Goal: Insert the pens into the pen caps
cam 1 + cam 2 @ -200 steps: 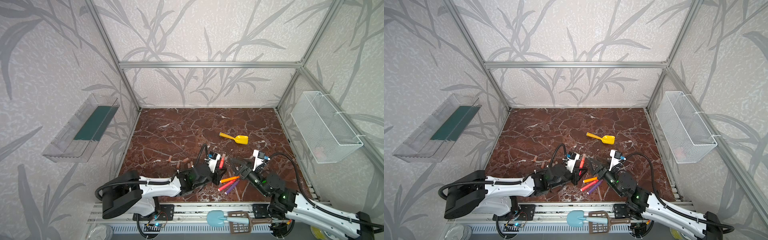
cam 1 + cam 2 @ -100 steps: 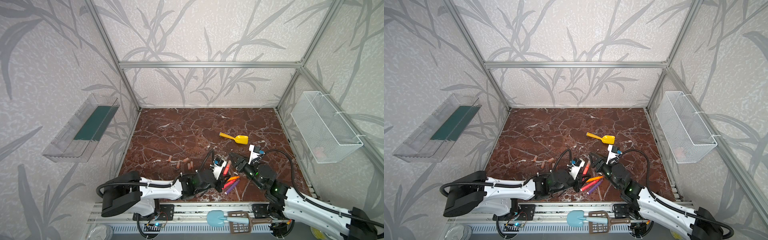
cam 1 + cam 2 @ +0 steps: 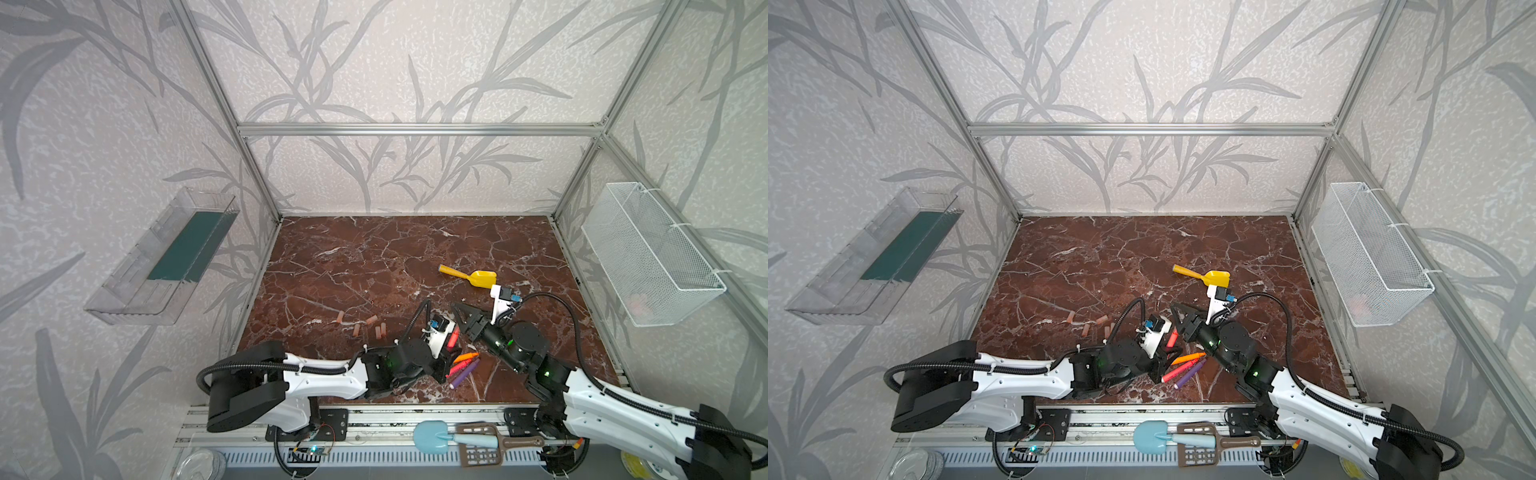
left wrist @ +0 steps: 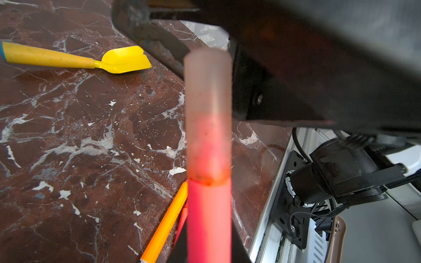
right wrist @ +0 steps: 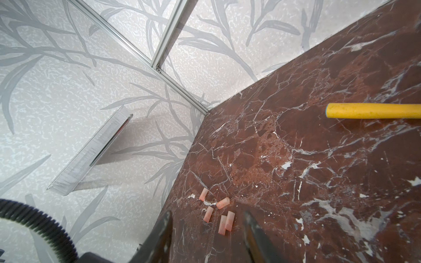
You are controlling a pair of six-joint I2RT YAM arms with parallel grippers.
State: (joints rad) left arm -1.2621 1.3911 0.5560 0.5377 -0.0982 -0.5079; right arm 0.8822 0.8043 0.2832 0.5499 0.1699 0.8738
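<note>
Moved since a second ago: left arm and its pen, toward the front edge; right arm, leftward, with the gap between its fingers narrowed.

1. Caps [image 5: 208, 214]: five, loose on the table [image 3: 374, 257], left of both arms and well apart from the pens.
2. Left fingers [image 3: 443, 366]: pinching one red-pink pen [image 4: 208, 216] at its lower end, tip raised. The sixth cap [image 4: 207, 113] sits over the tip, its rim meeting the barrel. It looks seated.
3. Pens [image 3: 1187, 358]: orange, red and purple visible, heaped on the table just beside the left fingers, uncapped.
4. Right fingers [image 3: 464, 314]: spread, nothing between them, close behind the capped tip. Whether they touch it cannot be told.
5. Scoop [image 3: 471, 276]: farther back, not needed.

Handling note: draw the right arm off along the pen's axis so the cap is not knocked askew. Lay the capped pen apart from the heap. Take the next cap by its closed end, keeping the mouth clear.
</note>
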